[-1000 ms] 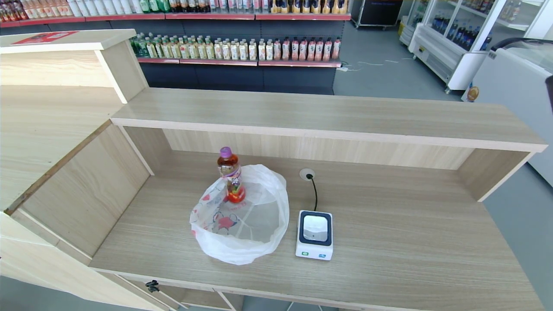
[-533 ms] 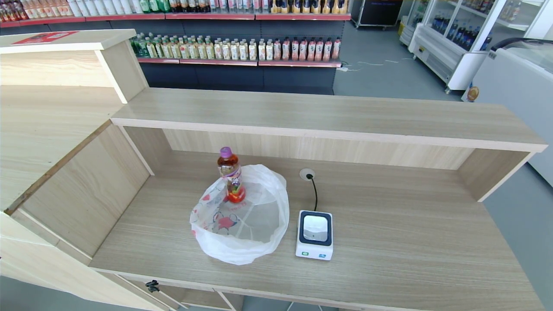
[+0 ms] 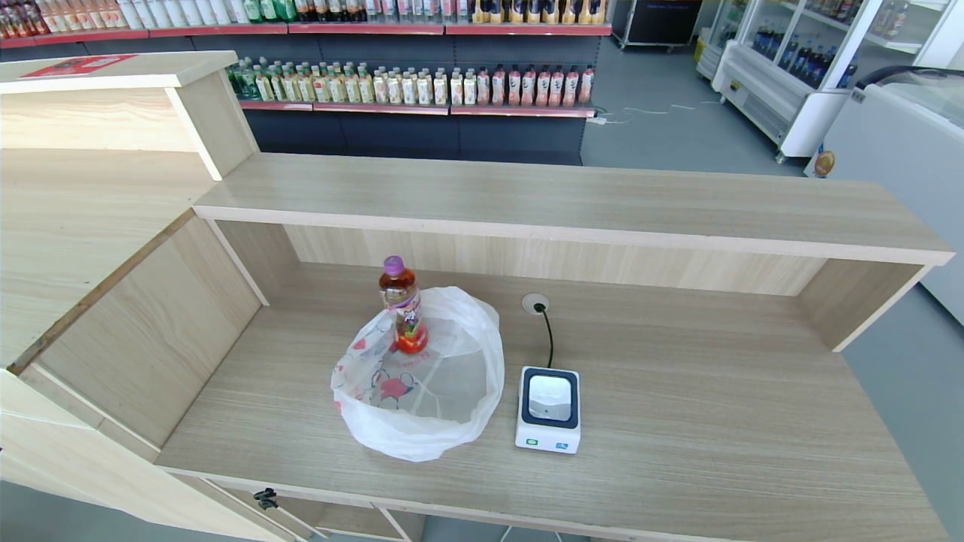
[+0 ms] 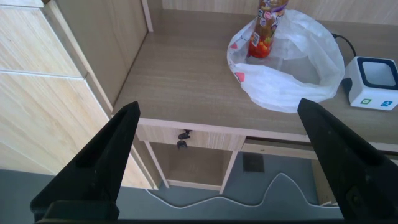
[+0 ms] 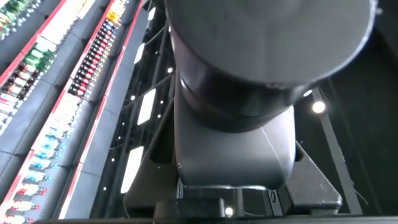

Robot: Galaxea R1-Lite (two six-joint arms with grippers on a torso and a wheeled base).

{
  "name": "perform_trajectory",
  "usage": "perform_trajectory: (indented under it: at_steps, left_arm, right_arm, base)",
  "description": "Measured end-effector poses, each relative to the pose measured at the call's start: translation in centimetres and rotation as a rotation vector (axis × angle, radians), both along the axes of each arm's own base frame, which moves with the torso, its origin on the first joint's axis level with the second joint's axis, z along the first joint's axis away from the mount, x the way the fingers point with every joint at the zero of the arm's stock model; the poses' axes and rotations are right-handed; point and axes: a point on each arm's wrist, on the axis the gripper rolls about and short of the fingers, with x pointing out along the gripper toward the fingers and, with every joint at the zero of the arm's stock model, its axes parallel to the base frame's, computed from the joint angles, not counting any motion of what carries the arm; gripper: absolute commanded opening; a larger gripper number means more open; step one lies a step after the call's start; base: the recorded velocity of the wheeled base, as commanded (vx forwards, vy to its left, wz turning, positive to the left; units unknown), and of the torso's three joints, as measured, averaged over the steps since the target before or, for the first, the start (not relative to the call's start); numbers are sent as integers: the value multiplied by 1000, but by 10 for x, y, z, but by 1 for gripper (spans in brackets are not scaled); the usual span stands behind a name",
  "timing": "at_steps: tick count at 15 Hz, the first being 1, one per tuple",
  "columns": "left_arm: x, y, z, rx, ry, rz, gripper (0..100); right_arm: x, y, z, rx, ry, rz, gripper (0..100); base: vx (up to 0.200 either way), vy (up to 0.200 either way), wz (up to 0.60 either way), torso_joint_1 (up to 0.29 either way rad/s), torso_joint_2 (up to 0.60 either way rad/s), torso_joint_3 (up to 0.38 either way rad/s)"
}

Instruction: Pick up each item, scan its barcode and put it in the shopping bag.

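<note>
A bottle of red-brown drink with a purple cap (image 3: 399,305) stands upright inside the open white shopping bag (image 3: 422,391) on the wooden counter. The bottle (image 4: 267,25) and the bag (image 4: 292,68) lie far ahead of my left gripper (image 4: 217,168). That gripper hangs open and holds nothing, out in front of the counter and below its front edge. The white barcode scanner (image 3: 549,406) sits just right of the bag, its glass facing up; it is also seen as the scanner (image 4: 373,81). My right gripper holds a dark item between its fingers.
The counter (image 3: 715,421) has a raised shelf along the back and a wooden side wall on the left. The scanner's black cable (image 3: 548,331) runs to a hole in the counter. A locked drawer (image 4: 181,138) sits under the front edge. Store shelves stand beyond.
A dark piece of arm at the head view's right edge one second ago has left the picture. Bottle, bag and scanner have not moved.
</note>
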Motion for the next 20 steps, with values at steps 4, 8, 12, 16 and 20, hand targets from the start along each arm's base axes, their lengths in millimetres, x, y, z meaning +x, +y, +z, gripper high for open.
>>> perform_trajectory:
  at_steps: [4,8,12,16,20]
  left_arm:
    - [0,0,0,0,0,0,100]
    - [0,0,0,0,0,0,100]
    - [0,0,0,0,0,0,100]
    - [0,0,0,0,0,0,100]
    - [0,0,0,0,0,0,100]
  right_arm:
    - [7,6,-3,-10,44,56,0]
    - [20,19,-6,-28,125,146,0]
    - [30,26,-6,-38,160,174,0]
    - [32,30,-7,-38,210,198,0]
    - [40,31,-19,12,554,103,0]
  base:
    - [0,0,0,0,0,0]
    - [0,0,0,0,0,0]
    - [0,0,0,0,0,0]
    - [0,0,0,0,0,0]
    - [0,0,0,0,0,0]
